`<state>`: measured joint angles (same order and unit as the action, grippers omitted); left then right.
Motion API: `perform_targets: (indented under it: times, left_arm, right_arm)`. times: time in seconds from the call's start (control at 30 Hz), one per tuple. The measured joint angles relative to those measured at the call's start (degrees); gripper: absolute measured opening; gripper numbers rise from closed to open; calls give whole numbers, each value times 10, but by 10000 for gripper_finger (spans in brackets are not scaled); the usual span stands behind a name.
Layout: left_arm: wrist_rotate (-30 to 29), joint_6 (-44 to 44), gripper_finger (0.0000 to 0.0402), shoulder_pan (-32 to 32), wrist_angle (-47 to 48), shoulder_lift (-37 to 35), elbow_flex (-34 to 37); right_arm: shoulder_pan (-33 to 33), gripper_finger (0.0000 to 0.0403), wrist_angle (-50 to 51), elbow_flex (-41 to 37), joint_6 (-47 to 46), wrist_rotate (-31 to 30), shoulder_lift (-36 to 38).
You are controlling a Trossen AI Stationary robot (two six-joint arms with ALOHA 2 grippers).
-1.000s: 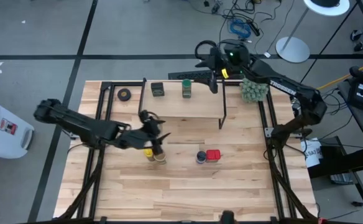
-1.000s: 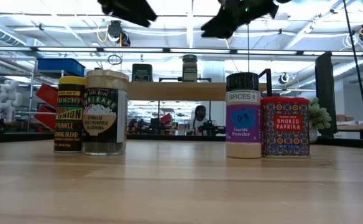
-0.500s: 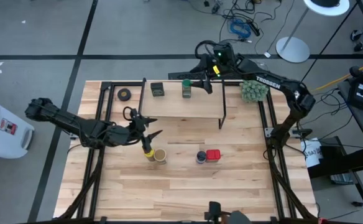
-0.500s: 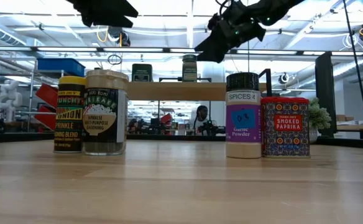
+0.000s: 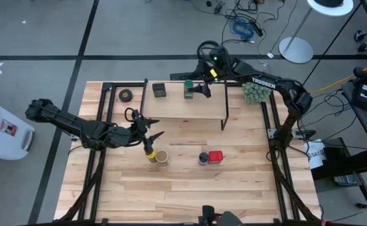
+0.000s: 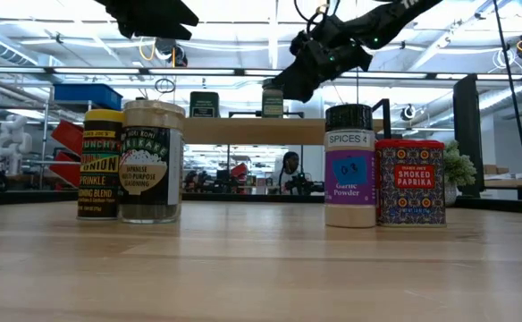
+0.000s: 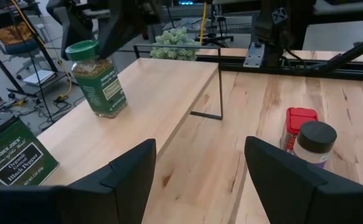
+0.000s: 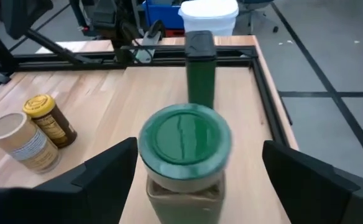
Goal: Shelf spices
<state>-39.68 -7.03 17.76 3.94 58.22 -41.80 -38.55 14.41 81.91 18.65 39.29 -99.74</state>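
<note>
From above, the right pincer [image 5: 199,88] sits at the shelf [image 5: 186,108], fingers spread wide either side of the green-lidded jar [image 5: 188,88], with the dark boxy tin [image 5: 159,90] standing nearby on the same board. The left pincer [image 5: 153,130] hangs wide and empty just beside the yellow-lidded jar [image 5: 150,154] and tan-lidded jar [image 5: 161,157], while the blue-lidded jar [image 5: 203,158] and red square tin [image 5: 215,156] stand together further along the surface [image 5: 190,188].

At table height, those four line up in front, two on the shelf behind.

Left wrist view: open fingers [image 7: 125,171], nothing between them.

Right wrist view: fingers [image 8: 110,167] flank the green lid without touching.
</note>
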Motion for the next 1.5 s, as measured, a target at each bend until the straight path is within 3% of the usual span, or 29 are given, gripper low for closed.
perform_targets:
  times: [0.3, 0.77, 1.13, 1.5]
  left_arm:
    - [0, 1, 256, 0, 0, 0, 0]
    - [0, 4, 256, 0, 0, 0, 0]
    - [3, 4, 256, 0, 1, 0, 0]
    - [4, 2, 256, 0, 2, 0, 0]
  right_arm:
    - [9, 310, -12, 0, 8, -3, -5]
    - [29, 191, -12, 0, 1, -12, -5]
    - [67, 201, 21, 0, -11, -99, 19]
    - [123, 199, 129, -1, -35, -170, 132]
